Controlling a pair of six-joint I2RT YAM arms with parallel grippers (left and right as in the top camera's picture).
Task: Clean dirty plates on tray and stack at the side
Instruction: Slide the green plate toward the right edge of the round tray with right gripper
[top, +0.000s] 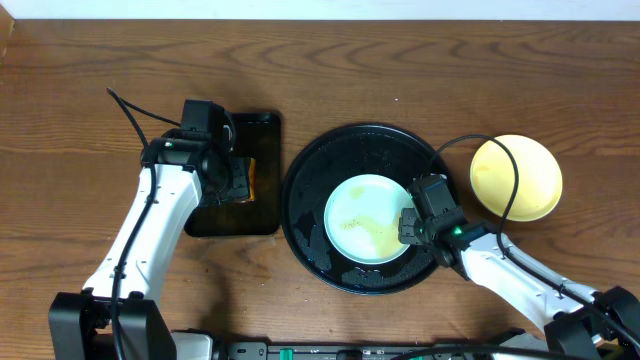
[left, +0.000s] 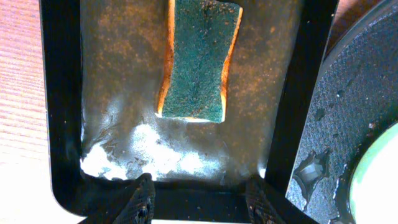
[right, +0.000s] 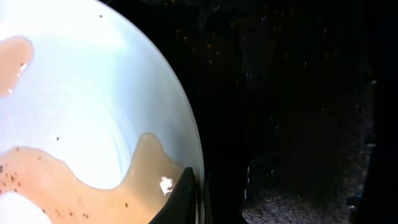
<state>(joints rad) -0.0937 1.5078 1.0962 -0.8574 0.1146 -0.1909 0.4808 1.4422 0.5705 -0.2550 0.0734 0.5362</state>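
We look down on a dark brown wood-grain tabletop (top: 80, 100) with two robot arms. A large round glossy black tray (top: 310, 170) sits at the centre, wet and speckled. A pale mint round plastic plate (top: 365, 215) lies inside it, smeared with brown liquid (right: 62, 180).

The right pincer (top: 410, 225) is at this plate's right rim. Its jaws are together and its dark fingertip (right: 186, 190) touches the rim. We cannot tell whether the rim is pinched between the jaws.

A pale yellow round plastic plate (top: 515, 178) rests on the bare tabletop just right of the round tray, apart from it, with a black cable (top: 505, 160) crossing above it.

To the left, just beside the round tray, is a small rectangular black tray (top: 255, 135) holding a green-and-yellow sponge (left: 199, 62). The left pincer (left: 202, 202) hangs over this tray with its jaws apart, holding nothing, the sponge lying ahead of its fingertips, untouched.
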